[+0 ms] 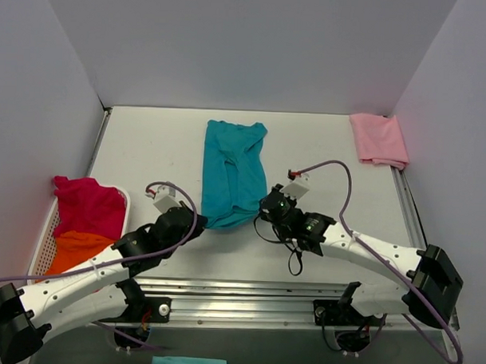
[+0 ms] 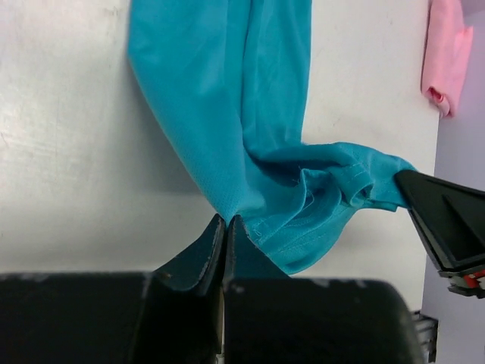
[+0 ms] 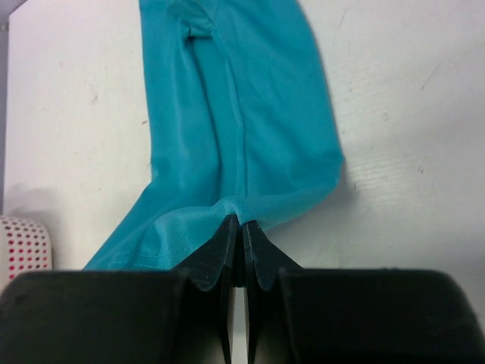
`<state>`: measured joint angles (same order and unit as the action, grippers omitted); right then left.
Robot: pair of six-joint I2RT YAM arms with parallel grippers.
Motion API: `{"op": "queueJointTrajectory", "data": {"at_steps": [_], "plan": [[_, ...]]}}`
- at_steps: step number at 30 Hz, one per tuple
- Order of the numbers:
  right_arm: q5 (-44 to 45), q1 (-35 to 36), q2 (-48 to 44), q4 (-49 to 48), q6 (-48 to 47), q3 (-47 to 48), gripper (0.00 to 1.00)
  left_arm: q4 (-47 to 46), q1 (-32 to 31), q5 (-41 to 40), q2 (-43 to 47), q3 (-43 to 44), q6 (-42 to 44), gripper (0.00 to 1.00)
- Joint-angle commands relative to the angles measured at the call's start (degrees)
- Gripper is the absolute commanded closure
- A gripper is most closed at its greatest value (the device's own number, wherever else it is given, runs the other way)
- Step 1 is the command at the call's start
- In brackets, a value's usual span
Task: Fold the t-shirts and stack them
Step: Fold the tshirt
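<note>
The teal t-shirt [image 1: 231, 170] lies lengthwise mid-table. The left gripper [image 2: 226, 225] is clenched on its near-left hem corner and the right gripper [image 3: 241, 227] on its near-right. A folded pale pink t-shirt [image 1: 379, 139] lies far right. A magenta-red t-shirt [image 1: 86, 204] and an orange t-shirt [image 1: 79, 248] sit in the white basket [image 1: 43, 243], left.

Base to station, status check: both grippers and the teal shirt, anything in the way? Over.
Left gripper and right gripper: jaws shut on near edge of teal t-shirt. Shirt stretched lengthwise, mid-table. Pink t-shirt folded far right, well apart.
</note>
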<state>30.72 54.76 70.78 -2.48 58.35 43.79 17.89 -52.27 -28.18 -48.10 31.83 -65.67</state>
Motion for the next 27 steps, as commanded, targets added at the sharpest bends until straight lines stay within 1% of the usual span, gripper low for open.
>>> {"op": "queueJointTrajectory", "data": {"at_steps": [1,6,11,13,15,16,17,18,19,20,21,22,23,24,25,26,27], "plan": [[2.33,-3.16,3.39,0.82,-5.69,4.36,1.0,-1.71,4.7,1.37,-3.13,6.03,5.28,0.98],[-0.13,-7.65,10.42,-1.12,-8.42,9.55,1.0,-4.35,10.43,3.13,-8.93,11.05,7.04,0.98],[-2.24,-10.46,18.05,-2.35,-10.79,16.31,1.0,-7.77,16.83,8.13,-17.63,16.32,9.15,0.98],[-3.91,-12.65,20.7,-2.88,-10.97,18.6,1.0,-9.01,18.77,9.46,-21.76,17.47,9.77,0.98],[-5.4,-15.02,25.35,-3.49,-11.06,22.55,1.0,-10.77,21.5,11.92,-24.92,19.75,10.47,0.98],[-6.54,-15.73,29.2,-3.06,-11.15,24.22,1.0,-12.51,22.47,12.79,-28.33,20.63,11.0,0.97],[-6.9,-16.44,31.32,-2.62,-11.06,28.24,1.0,-12.88,23.52,15.15,-30.37,23.25,11.44,0.97],[-7.25,-16.96,33.35,-2.18,-11.06,30.45,1.0,-13.05,25.71,16.39,-32.65,25.01,12.4,0.94],[-7.34,-18.27,35.63,-1.13,-11.06,32.91,1.0,-13.75,26.95,17.89,-37.46,26.77,13.19,0.89],[-7.52,-18.98,40.0,-0.25,-10.97,35.64,0.98,-15.24,28.18,19.29,-40.03,28.79,14.16,0.84],[-7.69,-19.69,42.31,0.54,-11.58,41.84,0.91,-15.17,30.54,21.74,-43.02,33.86,15.04,0.76],[-8.39,-21.35,47.38,2.98,-12.02,45.64,0.53,-15.34,31.69,23.51,-49.14,36.87,16.09,0.33],[-7.09,-22.15,49.95,7.53,-11.59,50.55,0.32,-16.73,32.92,26.22,-52.33,40.2,17.93,0.03],[-6.03,-22.76,52.24,11.06,-11.07,60.61,0.01,-15.35,34.24,31.3,-56.19,44.59,19.95,0.06],[-5.5,-23.21,54.26,15.71,-12.37,65.24,0.0,-12.03,36.25,32.48,-63.28,55.25,20.4,0.06],[-3.49,-23.64,57.59,18.97,-12.64,70.15,0.0,-5.3,37.23,34.41,-66.31,60.75,20.93,0.06],[-1.91,-23.56,58.67,22.14,-12.73,74.9,0.0,-3.49,38.11,37.12,-70.86,65.33,21.8,0.06]]}}
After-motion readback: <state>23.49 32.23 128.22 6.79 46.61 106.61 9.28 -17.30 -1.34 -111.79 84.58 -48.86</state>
